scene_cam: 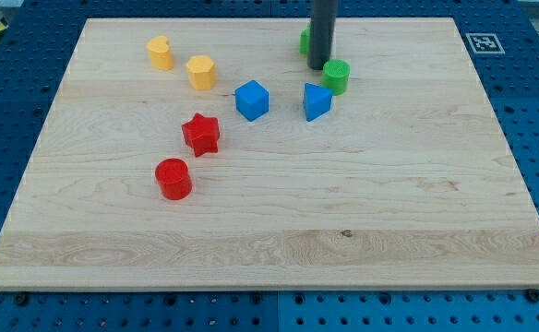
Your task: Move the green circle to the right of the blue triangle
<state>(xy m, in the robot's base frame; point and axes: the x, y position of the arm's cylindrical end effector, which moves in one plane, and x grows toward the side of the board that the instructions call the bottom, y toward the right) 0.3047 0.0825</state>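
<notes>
Tool state unclear; my tip just left of green circle, above blue triangle.

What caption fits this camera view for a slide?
My tip sits just left of the green circle, which lies above-right of the blue triangle on the board.

Wooden board on a blue pegboard: yellow blocks at 10 o'clock, blue cube, red star, red cylinder, and a partly hidden green block at 12 o'clock.
</notes>
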